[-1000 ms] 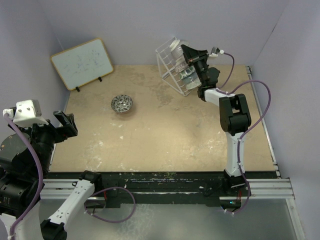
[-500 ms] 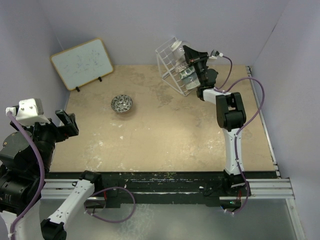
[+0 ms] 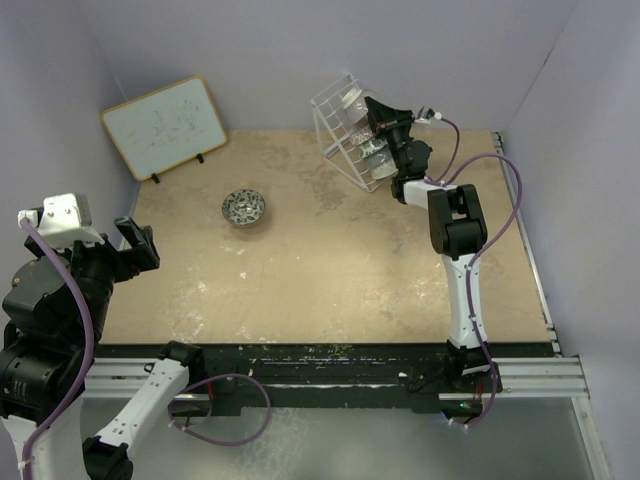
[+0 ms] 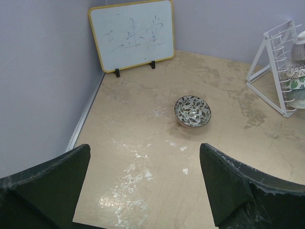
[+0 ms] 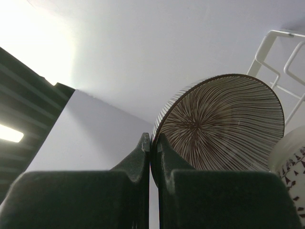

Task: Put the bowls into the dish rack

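Note:
My right gripper (image 5: 153,140) is shut on the rim of a brown-white striped bowl (image 5: 224,124) and holds it on edge at the top of the white wire dish rack (image 3: 338,118). Rack wires (image 5: 279,52) show just behind the bowl. Several other bowls (image 3: 373,157) stand in the rack's slots, also seen in the left wrist view (image 4: 295,81); one with a lattice pattern (image 5: 291,160) is beside the held bowl. A leafy-patterned bowl (image 3: 244,208) sits upright on the table (image 4: 192,110). My left gripper (image 4: 145,152) is open and empty, above the table's left front.
A wood-framed whiteboard (image 3: 165,125) leans against the back left wall, also seen in the left wrist view (image 4: 132,34). The rack (image 4: 276,62) stands tilted at the back right near the wall. Purple walls close in the table (image 3: 330,270) on three sides.

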`<move>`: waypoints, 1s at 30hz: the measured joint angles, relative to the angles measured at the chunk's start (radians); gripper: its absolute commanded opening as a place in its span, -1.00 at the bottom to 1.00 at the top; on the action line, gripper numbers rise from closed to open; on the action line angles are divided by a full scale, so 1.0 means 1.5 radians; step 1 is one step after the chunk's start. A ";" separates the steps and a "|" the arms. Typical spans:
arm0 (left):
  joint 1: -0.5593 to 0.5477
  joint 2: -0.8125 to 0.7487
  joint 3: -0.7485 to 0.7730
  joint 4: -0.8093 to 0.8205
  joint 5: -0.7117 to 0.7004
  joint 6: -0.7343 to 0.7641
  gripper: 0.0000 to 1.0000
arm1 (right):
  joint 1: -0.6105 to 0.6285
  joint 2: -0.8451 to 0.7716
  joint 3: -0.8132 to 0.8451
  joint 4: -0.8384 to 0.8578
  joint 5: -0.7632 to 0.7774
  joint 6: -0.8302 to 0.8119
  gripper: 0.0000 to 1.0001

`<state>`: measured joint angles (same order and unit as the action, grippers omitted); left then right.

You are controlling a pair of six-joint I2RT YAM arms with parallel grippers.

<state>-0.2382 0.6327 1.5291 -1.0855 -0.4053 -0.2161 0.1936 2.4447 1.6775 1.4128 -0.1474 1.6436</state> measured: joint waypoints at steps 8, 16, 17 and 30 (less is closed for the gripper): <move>0.000 0.002 -0.003 0.000 0.000 0.000 0.98 | -0.002 0.010 -0.001 0.000 0.000 0.010 -1.00; 0.000 0.002 -0.003 0.000 0.000 0.000 0.98 | -0.003 0.017 -0.009 0.001 0.003 0.016 -1.00; 0.000 0.002 -0.003 0.000 0.000 0.000 0.98 | -0.003 0.017 -0.011 0.002 0.004 0.016 -1.00; 0.000 0.002 -0.004 0.000 0.000 0.000 0.98 | -0.003 -0.002 -0.068 -0.023 0.041 0.018 -0.97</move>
<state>-0.2382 0.6353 1.5230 -1.0855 -0.4053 -0.2165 0.1886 2.4413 1.5761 1.3788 -0.0853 1.6699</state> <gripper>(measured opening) 0.990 0.027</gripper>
